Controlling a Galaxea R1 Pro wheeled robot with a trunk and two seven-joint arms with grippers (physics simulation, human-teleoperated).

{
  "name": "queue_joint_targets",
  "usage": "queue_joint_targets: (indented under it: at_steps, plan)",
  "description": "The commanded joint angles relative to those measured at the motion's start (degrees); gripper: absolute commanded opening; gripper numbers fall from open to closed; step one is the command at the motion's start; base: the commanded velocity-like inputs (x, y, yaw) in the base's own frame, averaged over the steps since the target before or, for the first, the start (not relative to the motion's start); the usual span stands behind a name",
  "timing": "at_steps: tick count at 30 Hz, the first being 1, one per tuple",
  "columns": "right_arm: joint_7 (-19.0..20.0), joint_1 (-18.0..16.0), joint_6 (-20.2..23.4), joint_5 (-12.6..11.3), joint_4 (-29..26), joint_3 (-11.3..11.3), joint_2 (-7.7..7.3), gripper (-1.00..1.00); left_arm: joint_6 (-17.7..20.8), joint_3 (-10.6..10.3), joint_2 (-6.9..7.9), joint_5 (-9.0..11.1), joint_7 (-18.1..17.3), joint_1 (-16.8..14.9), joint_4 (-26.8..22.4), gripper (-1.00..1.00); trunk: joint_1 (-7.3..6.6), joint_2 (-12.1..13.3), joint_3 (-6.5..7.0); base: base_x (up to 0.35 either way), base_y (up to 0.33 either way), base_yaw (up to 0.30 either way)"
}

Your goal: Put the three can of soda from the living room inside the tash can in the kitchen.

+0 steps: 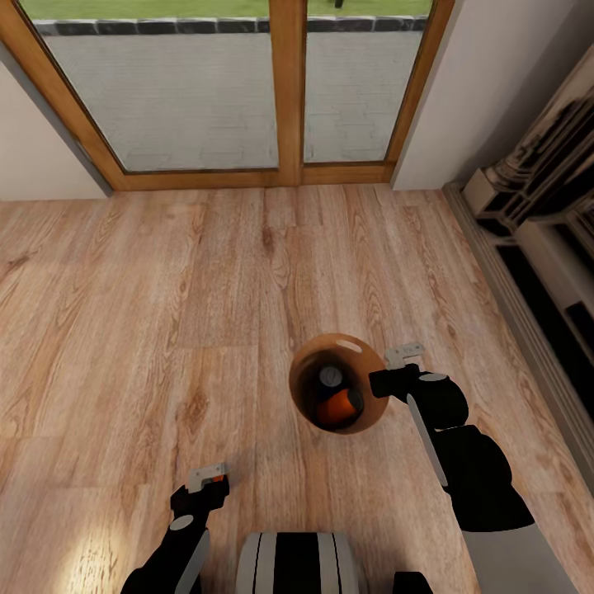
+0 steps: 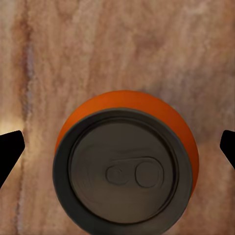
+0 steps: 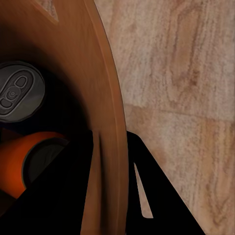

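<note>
We count three soda cans in all: two lie inside the trash can (image 1: 337, 384), one standing with its grey metal top (image 1: 331, 377) upward and one orange can (image 1: 340, 408) tipped on its side below it, and the third can (image 2: 126, 166) sits between the fingers of our left gripper (image 1: 209, 480), seen end-on in the left wrist view with its pull tab and ringed grey lid facing the camera and its orange wall showing along one edge. In that view the two dark fingertips (image 2: 10, 149) stand at either side of the can, and from the head view a small patch of orange shows at the gripper's tip, so we read the left gripper as open around this can and not yet holding it. Our right gripper (image 1: 388, 371) is pinched on the rim of the trash can, one finger inside the wall and one outside, as the right wrist view shows with the coppery-brown curved wall (image 3: 105, 122) running between the dark fingers. The bin is round with a smooth brown inner surface. It sits over the light wood plank floor (image 1: 165, 289), well short of the wood-framed glass doors (image 1: 287, 91), with pale moulded woodwork (image 1: 536, 214) along the right wall.
</note>
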Motion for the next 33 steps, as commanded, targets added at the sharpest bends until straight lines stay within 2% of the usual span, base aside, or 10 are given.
queue_joint_targets:
  at_steps: [1,11,14,27,28,33]
  plan:
    - [0.2,0.0,0.0,-1.1,0.0,0.0,0.02,-1.00,0.0,0.0,0.00,0.0,0.0,0.0,0.0,1.00,0.00,0.0,0.00,0.000,0.000,0.000]
    - [0.2,0.0,0.0,-1.1,0.0,0.0,0.03,-1.00,0.0,0.0,0.00,0.0,0.0,0.0,-0.1,1.00,0.00,0.0,0.00,0.000,0.000,0.000]
    - [0.2,0.0,0.0,-1.1,0.0,0.0,0.03,-1.00,0.0,0.0,0.00,0.0,0.0,0.0,-0.1,1.00,0.65,-1.2,-0.53,0.000,0.000,0.000]
    - [0.2,0.0,0.0,-1.1,0.0,0.1,0.05,-1.00,0.0,0.0,0.00,0.0,0.0,0.0,-0.1,1.00,0.65,-1.2,-0.53,0.000,0.000,0.000]
    - [0.2,0.0,0.0,-1.1,0.0,0.1,0.05,-1.00,0.0,0.0,0.00,0.0,0.0,0.0,-0.1,-1.00,0.65,-1.2,-0.53,0.000,0.000,0.000]
    - [0.2,0.0,0.0,-1.1,0.0,0.1,0.05,-1.00,0.0,0.0,0.00,0.0,0.0,0.0,-0.3,-1.00,0.65,-1.2,-0.53,0.000,0.000,0.000]
